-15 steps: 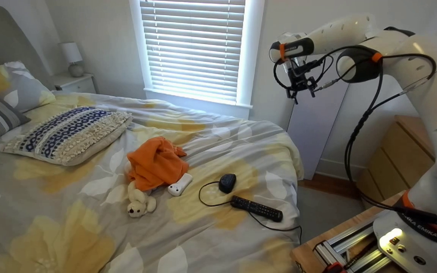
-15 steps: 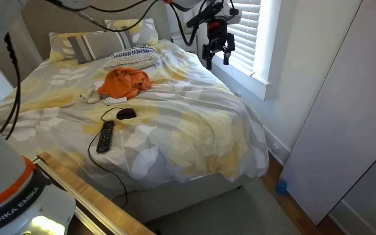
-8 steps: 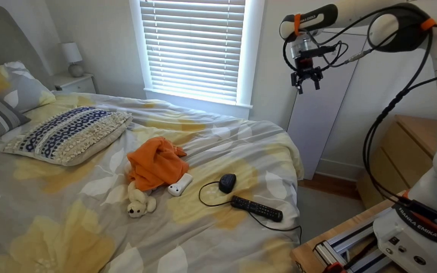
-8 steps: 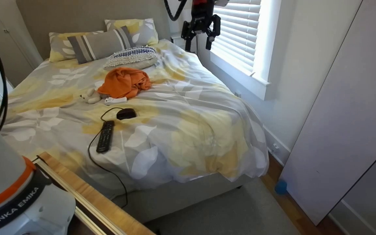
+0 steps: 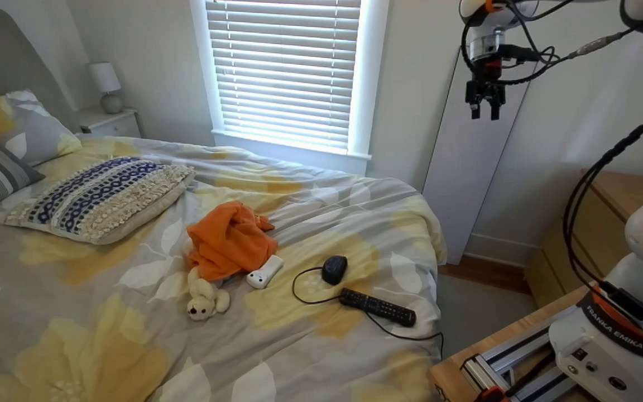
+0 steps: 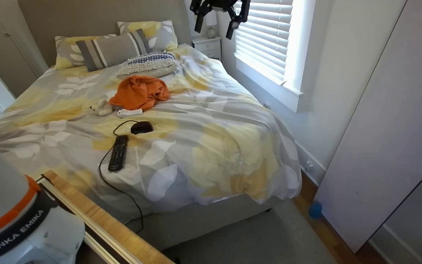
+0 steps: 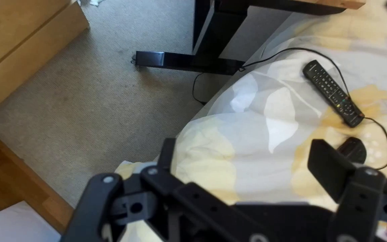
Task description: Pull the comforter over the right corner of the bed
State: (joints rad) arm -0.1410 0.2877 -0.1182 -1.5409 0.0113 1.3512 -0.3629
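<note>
Comforter [image 6: 229, 157] drapes over the bed [image 6: 196, 223] in an exterior view, hanging down at its near right corner [image 6: 274, 204]; the gripper [image 6: 214, 34] hangs well above, fingers spread wide.

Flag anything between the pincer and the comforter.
Nothing visible. The pincer hangs open above the comforter, whose surface shows between the fingertips in the wrist view. There, a black device on the comforter sits partly behind one fingertip, likely a problem only if you grasp at that spot.
</note>
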